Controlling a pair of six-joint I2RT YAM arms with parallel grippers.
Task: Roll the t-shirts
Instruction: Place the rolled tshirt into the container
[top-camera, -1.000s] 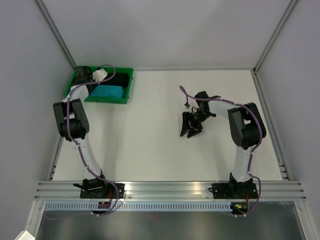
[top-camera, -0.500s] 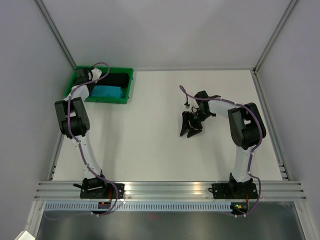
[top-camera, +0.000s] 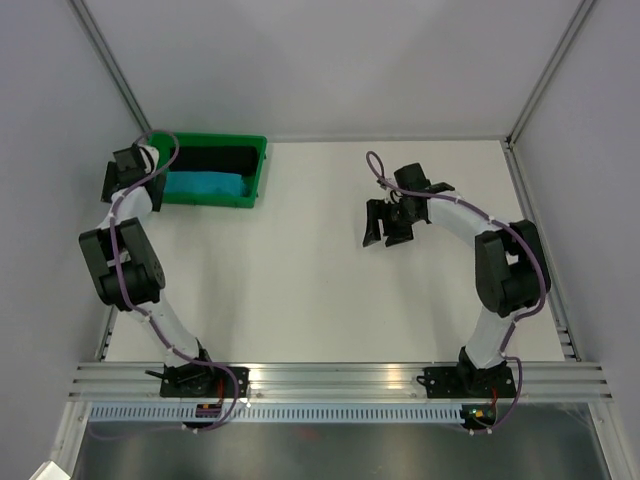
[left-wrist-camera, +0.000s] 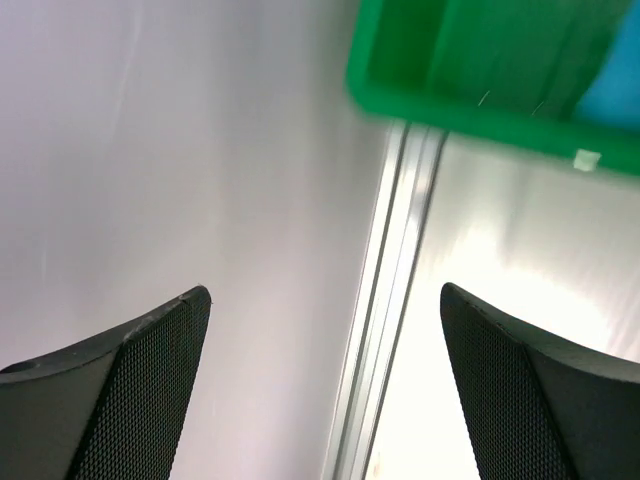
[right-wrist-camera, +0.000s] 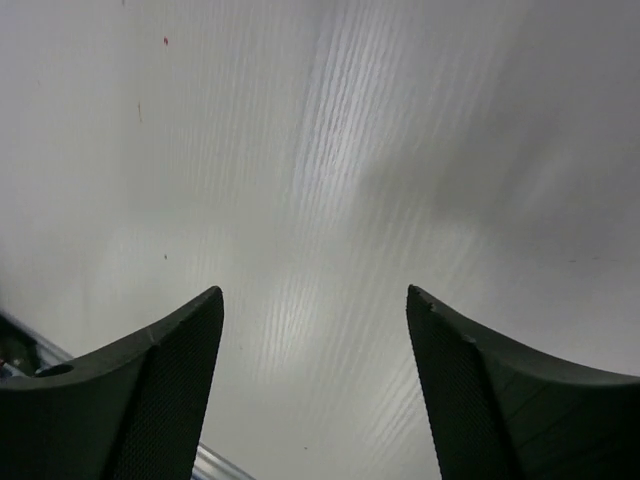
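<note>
In the top view, the teal t-shirt (top-camera: 205, 185) lies as a compact bundle in the front half of the green tray (top-camera: 258, 172). The black t-shirt (top-camera: 213, 160) fills the back half. My left gripper (top-camera: 120, 175) hangs open just outside the tray's left end, by the side wall. The left wrist view shows its fingers (left-wrist-camera: 130, 390) wide apart with nothing between them, the tray's corner (left-wrist-camera: 450, 100) and a sliver of the teal t-shirt (left-wrist-camera: 618, 80) ahead. My right gripper (top-camera: 386, 235) is open over bare table right of centre, and in the right wrist view this right gripper (right-wrist-camera: 314, 290) is empty.
An aluminium rail (left-wrist-camera: 395, 320) runs along the table's left edge where it meets the grey side wall (left-wrist-camera: 150, 150). Walls enclose the table at the back and on both sides. A slotted rail (top-camera: 340, 378) crosses the near edge at the arm bases.
My left gripper has come out of the tray, swung left toward the wall and opened. My right gripper has opened wider and shifted slightly toward the back.
</note>
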